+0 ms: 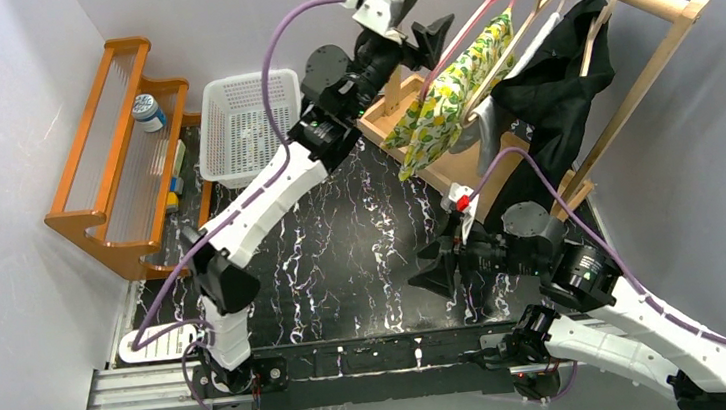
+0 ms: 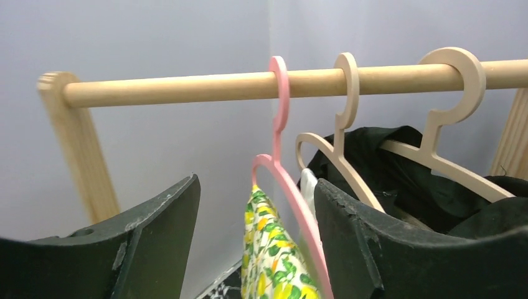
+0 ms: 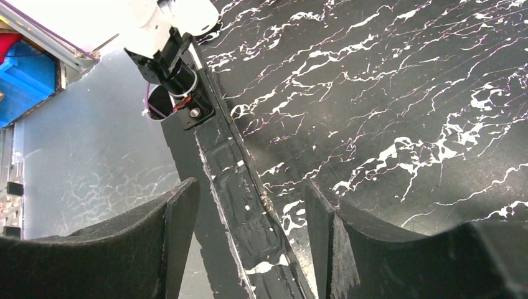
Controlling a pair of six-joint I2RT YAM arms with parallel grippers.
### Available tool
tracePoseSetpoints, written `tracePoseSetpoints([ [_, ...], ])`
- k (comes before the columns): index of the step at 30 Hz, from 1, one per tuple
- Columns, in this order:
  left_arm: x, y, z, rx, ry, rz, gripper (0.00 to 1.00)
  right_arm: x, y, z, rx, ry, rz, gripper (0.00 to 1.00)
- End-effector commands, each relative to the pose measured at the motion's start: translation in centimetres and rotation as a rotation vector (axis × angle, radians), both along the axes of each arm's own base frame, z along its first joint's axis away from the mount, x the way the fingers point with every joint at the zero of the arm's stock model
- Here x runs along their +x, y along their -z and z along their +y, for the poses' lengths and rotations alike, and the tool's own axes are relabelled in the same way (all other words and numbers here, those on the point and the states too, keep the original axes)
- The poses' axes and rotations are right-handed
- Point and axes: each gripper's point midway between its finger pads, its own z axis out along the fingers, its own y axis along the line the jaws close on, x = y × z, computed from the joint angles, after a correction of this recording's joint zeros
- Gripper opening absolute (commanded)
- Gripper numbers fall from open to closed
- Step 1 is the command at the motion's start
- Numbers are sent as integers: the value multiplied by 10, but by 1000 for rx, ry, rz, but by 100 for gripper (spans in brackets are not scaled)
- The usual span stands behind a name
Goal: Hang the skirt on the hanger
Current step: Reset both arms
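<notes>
Left end effector [image 1: 430,20] agape by skirt [image 1: 448,86] on pink hanger [image 2: 279,106], right end effector [image 1: 420,268] agape; jar [image 1: 147,112] on shelf [image 1: 86,181].

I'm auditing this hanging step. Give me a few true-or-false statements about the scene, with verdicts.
1. The pink hanger hangs on the wooden rail. True.
2. The right claw grips the floral skirt. False: it is open and empty over the table.
3. The left claw is open. True.
4. The white basket hangs from the rail. False: it sits on the table.
</notes>
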Motion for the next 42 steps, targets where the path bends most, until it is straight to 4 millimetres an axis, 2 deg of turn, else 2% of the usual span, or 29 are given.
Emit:
tracePoseSetpoints([
  [1, -16, -22, 54, 19, -149, 22, 67, 9, -26, 8, 67, 10, -76, 70],
  [3, -26, -20, 83, 28, -217, 47, 71, 13, -23, 10, 63, 20, -80, 70],
  [5, -33, -3, 111, 46, -287, 116, 74, 19, -19, 13, 58, 38, -83, 70],
  [8, -43, 46, 158, 101, -416, 345, 83, 31, -14, 17, 46, 81, -86, 70],
  [10, -58, 85, 185, 180, -472, 477, 96, 45, -11, 17, 22, 150, -74, 69],
  [11, -69, 104, 197, 221, -481, 532, 98, 51, -8, 17, 7, 181, -66, 67],
  [13, -91, 147, 217, 267, -485, 665, 98, 59, -4, 19, -12, 208, -71, 63],
  [16, -127, 202, 250, 293, -514, 849, 98, 70, -7, 24, 8, 243, -95, 61],
  [18, -149, 227, 277, 276, -576, 959, 98, 75, -11, 26, 26, 261, -107, 61],
  [20, -167, 239, 301, 225, -632, 1037, 98, 78, -15, 30, 34, 272, -121, 61],
  [23, -188, 243, 326, 164, -664, 1084, 98, 78, -20, 41, 25, 262, -142, 61],
  [26, -202, 230, 344, 104, -661, 1065, 98, 72, -34, 57, 17, 251, -181, 60],
  [28, -208, 215, 357, 76, -668, 1039, 99, 66, -52, 66, 26, 275, -233, 60],
  [32, -219, 184, 382, 72, -710, 992, 99, 41, -105, 83, 82, 289, -340, 62],
  [34, -222, 171, 392, 83, -731, 963, 99, 30, -123, 88, 96, 293, -376, 62],
  [38, -225, 145, 405, 70, -747, 900, 98, 13, -153, 89, 122, 325, -452, 62],
  [42, -228, 123, 414, 49, -747, 847, 99, 10, -178, 72, 124, 433, -500, 62],
])
